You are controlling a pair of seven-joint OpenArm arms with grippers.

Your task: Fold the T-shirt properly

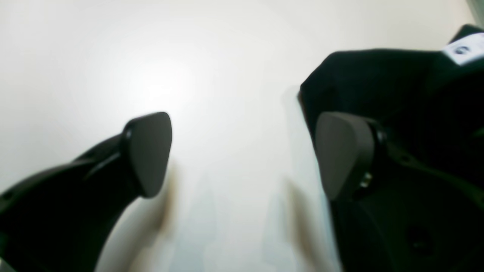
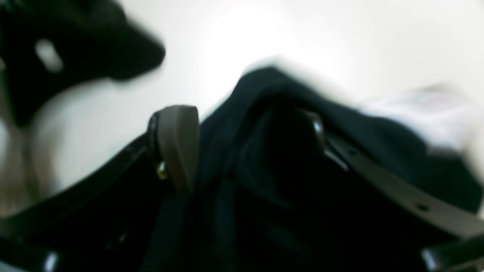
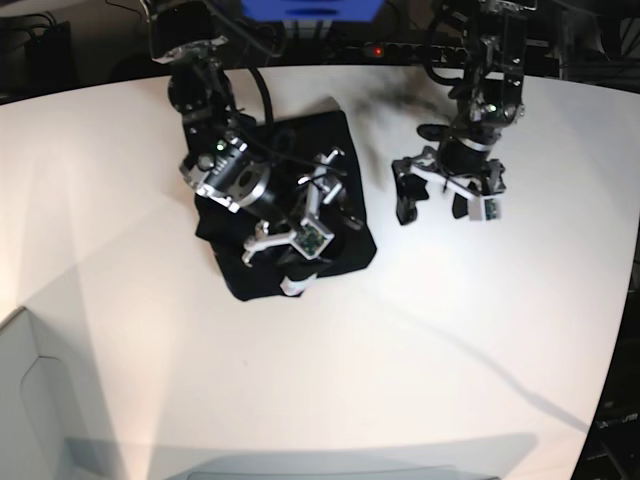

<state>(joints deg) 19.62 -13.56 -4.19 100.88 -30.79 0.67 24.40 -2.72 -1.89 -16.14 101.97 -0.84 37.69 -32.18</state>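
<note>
**Black shirt bundled on the table, both arms above it or beside it**

The large plain black soft-fabric T-shirt lies folded into a compact, roughly square bundle on the white round-edged table, toward the far left of the tabletop as seen from the base view. A small white tag shows at its near edge.

The right gripper hangs directly over the bundle. Its jaws stand apart, with dark cloth bunched up between them in the blurred wrist view; whether the fabric is pinched or only lying against the pads, I cannot tell.

The left gripper hovers over bare table just beside the shirt's edge, jaws spread wide and holding nothing.
</note>
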